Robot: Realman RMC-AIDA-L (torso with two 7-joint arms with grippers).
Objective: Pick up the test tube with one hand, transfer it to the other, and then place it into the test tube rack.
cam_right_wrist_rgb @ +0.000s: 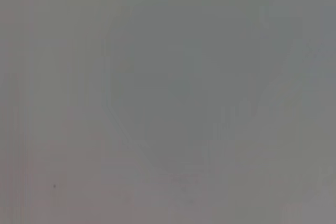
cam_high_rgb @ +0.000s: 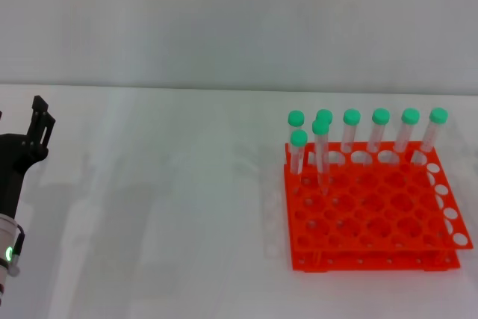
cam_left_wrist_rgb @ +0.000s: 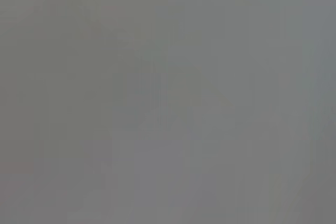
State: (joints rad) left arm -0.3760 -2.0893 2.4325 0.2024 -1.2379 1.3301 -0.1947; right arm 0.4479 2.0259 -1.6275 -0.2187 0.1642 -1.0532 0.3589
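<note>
One white table fills the scene, and one black left gripper sits at its near left edge, pointing toward the far side. It is well apart from everything else. It is open. The right gripper does not show in any view. Both wrist views are plain grey, and nothing can be made out in them.

On the right side of the table stands one test tube rack. It is bright orange-red, with two levels and many round holes. Most of the holes near us have nothing in them.

Eight tubes with green caps stand in the rack, all in its far part. Every one has its cap up and its thin tip down in a hole, so the long way of each tube runs up and down.

The nearest one is the test tube. It is near the far left corner of the rack, a few rows in from the far edge. It leans a little, with its cap tipped slightly to the left of its tip.

Just behind it to the left stands a second tube, near the left edge of the rack.

Farthest away is the back row of six tubes, side by side along the far edge, from left to right. The ones on the right lean a little to the right.

Behind the table is a pale wall.
</note>
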